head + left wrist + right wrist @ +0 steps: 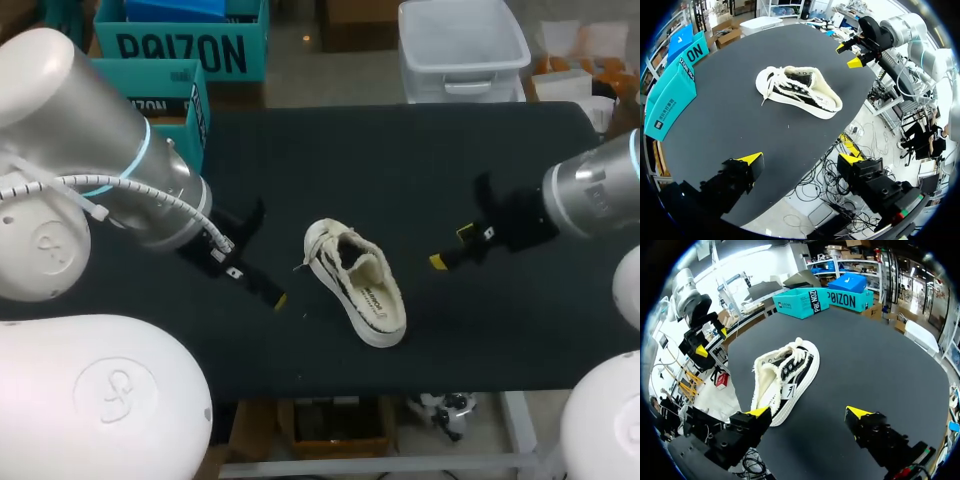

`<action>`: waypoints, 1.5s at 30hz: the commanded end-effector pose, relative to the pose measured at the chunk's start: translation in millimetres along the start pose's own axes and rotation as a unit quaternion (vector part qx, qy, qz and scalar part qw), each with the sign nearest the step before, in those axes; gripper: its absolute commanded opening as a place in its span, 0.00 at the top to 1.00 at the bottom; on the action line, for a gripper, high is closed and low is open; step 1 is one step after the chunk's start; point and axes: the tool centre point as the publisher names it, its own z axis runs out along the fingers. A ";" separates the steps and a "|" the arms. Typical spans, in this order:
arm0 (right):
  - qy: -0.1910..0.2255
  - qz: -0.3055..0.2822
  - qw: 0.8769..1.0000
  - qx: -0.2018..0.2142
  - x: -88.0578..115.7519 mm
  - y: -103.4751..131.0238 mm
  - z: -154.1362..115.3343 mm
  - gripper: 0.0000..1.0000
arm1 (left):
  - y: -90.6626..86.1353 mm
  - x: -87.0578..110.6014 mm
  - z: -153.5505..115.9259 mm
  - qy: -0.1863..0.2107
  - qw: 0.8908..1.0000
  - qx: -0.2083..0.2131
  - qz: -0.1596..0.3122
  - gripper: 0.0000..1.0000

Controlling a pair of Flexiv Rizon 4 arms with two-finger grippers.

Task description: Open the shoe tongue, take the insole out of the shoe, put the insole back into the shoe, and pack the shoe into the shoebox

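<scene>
Our shoe point(355, 283) stands on its sole near the middle of the black tabletop point(420, 170), between our 2 arms and touching neither. The left gripper point(801, 160) hangs well apart on its left, fingers spread wide, gripping nothing; the right gripper point(808, 412) hangs well apart on its right, equally wide and empty; the shoe lies ahead of each.

white-and-black shoe point(800, 92), upright on black counter point(740, 130); left end effector point(801, 160) spread wide, holding nothing; right end effector point(848, 55) beyond shoe; teal shoebox point(670, 95) at counter edge.
</scene>
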 end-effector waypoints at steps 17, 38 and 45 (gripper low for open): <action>0.354 -0.137 0.908 0.179 -44.6 5.5 -9.2 0.00 | 4.8 20.9 17.2 -0.032 0.994 0.016 -0.106 0.00; 0.379 -0.290 0.824 0.306 -79.1 -7.8 -9.8 0.00 | -9.2 63.0 83.1 -0.057 0.939 0.018 -0.338 0.00; 0.394 -0.350 0.783 0.329 -96.6 -14.0 -8.4 0.00 | -26.1 75.8 105.7 -0.095 0.929 0.011 -0.357 0.00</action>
